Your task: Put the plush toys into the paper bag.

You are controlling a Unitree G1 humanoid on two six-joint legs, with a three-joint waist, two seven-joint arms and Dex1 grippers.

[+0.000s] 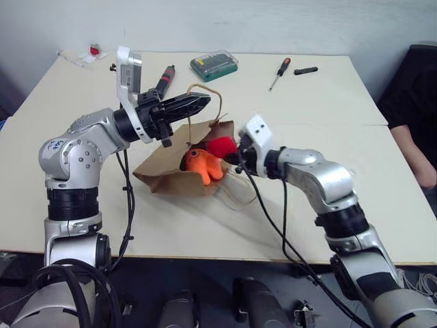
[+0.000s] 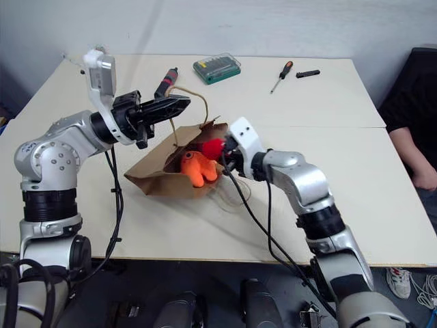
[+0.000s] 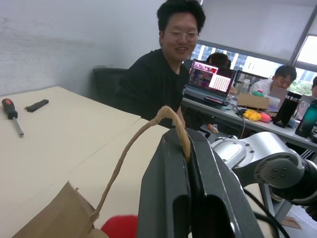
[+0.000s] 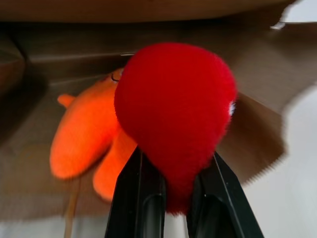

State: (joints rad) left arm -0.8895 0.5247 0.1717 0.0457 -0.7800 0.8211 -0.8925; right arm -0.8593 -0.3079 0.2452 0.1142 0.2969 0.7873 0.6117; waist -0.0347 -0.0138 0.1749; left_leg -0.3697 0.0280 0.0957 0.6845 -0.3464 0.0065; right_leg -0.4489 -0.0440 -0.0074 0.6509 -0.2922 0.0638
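The brown paper bag lies on its side on the table, its mouth facing my right arm. My left gripper hangs above the bag, shut on one tan cord handle and holding that side of the mouth up. The orange plush toy lies just inside the mouth. My right gripper is at the opening, shut on the small red plush toy. The red toy sits above and next to the orange one, under the bag's raised edge.
The bag's other handle trails on the table toward me. At the far side lie a green bit case, a red-handled screwdriver, a black bit and a black-and-red tool. A person sits at the table's right edge.
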